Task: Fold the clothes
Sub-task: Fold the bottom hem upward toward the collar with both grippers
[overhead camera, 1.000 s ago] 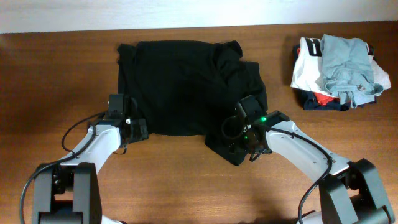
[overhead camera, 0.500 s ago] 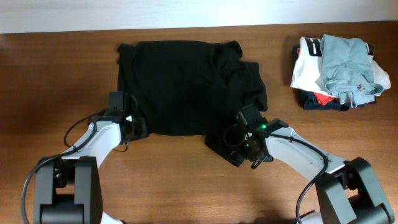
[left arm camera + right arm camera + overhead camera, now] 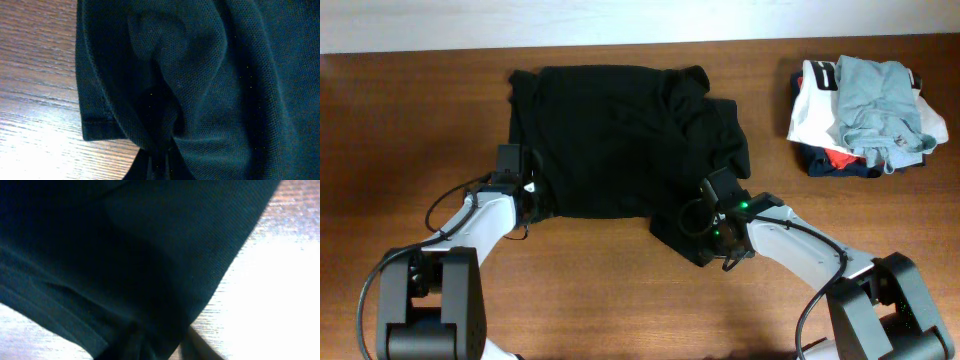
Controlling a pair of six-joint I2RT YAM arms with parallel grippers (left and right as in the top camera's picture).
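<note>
1. The left gripper (image 3: 533,192) is clamped on the large black soft fabric top (image 3: 610,140), at the garment's near left corner.
2. In the left wrist view the fabric gathers into a deep fold that runs down into the closed jaws. A stitched hem lies just to the left of them.
3. From the left gripper, the main body of the top spreads ahead and to the right, lying flat on the brown wooden table (image 3: 420,120). Bare wood lies to this gripper's left.
4. The right gripper (image 3: 705,232) sits at the near right corner of the top, where a rumpled flap of black cloth reaches toward the robot.
5. In the right wrist view black fabric fills the space ahead of the fingers and lies between them. The fingers are dark and blurred, and they still stand apart, closing but not yet pinching the cloth.
6. To the right of the right gripper, the cloth ends in a slanted edge, with bright wood grain beyond it.
7. A heap of white, grey-blue, navy and red garments (image 3: 865,115) lies well apart from the right gripper, ahead of it and to its right. It does not touch the black top.
</note>
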